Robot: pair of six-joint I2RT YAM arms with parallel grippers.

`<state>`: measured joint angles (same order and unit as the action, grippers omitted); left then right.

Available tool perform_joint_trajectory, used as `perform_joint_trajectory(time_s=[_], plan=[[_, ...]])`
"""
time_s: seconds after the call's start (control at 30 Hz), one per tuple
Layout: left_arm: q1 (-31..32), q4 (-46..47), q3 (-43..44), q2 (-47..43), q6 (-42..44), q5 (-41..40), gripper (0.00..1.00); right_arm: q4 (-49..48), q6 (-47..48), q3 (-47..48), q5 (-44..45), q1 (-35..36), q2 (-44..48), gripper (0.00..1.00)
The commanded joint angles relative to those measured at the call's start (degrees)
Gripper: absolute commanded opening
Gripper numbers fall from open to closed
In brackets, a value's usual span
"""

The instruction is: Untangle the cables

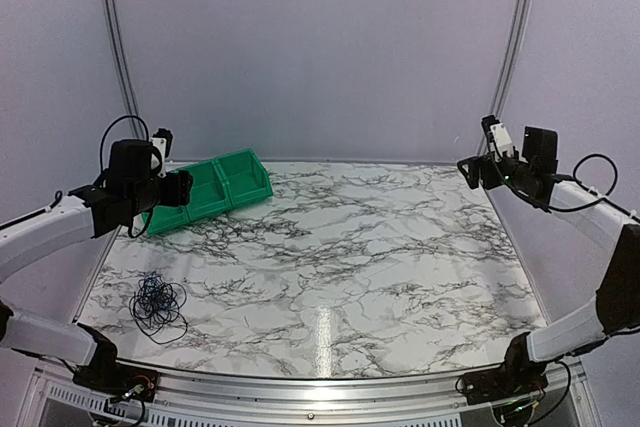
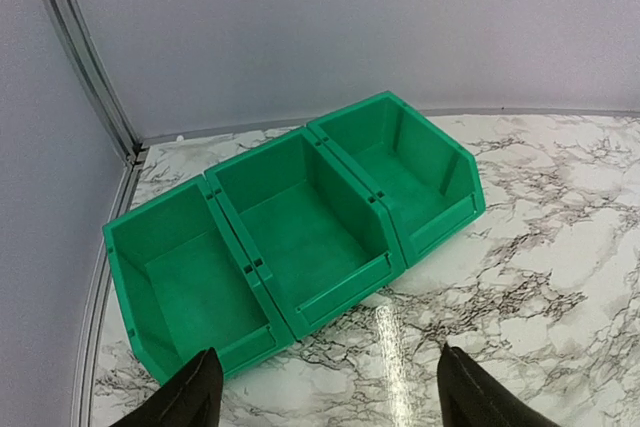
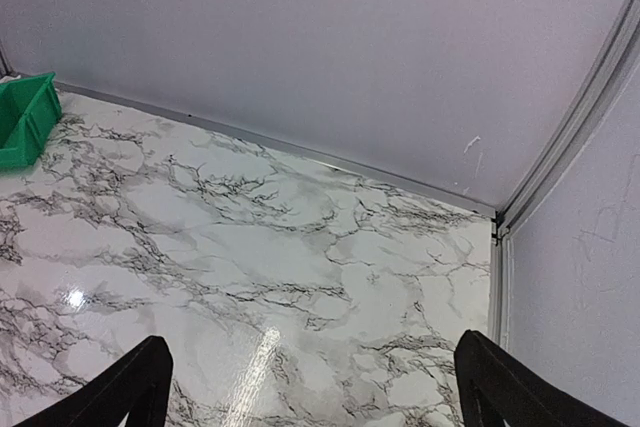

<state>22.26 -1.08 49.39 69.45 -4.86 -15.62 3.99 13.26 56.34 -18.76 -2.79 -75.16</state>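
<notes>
Bright, even light; a white glare streak lies on the marble table (image 1: 400,247) near its front edge. Shadows are faint, all views sharp.

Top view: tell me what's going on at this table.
Nothing is being handled yet. The cables lie in one loose tangle at the front left of the marble table. The left gripper hovers open above the green bins; the right gripper hangs open above the table's right side.
</notes>
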Motion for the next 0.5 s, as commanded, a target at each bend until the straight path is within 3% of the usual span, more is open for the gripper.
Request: perform_joint_trajectory(time_s=[0.0, 0.13, 0.23, 0.47], plan=[[-1.3, -0.2, -2.0, -2.6, -2.5, -2.3, 0.78, -2.5, -3.2, 1.4, 3.0, 0.4, -1.6, 0.98], [-2.0, -8.4, -0.1, -2.5, -7.7, -3.8, 0.76, -0.7, -2.1, 3.4, 1.9, 0.5, -2.8, 0.98], [-2.0, -13.7, -0.6, -4.1, -13.4, -5.1, 0.74, 2.9, 0.7, 5.1, -4.6, 0.6, -3.6, 0.98], [1.8, -24.6, -3.2, -7.2, -25.9, -8.1, 0.72, 5.7, 5.0, 5.4, -11.5, 5.0, -4.5, 0.98]])
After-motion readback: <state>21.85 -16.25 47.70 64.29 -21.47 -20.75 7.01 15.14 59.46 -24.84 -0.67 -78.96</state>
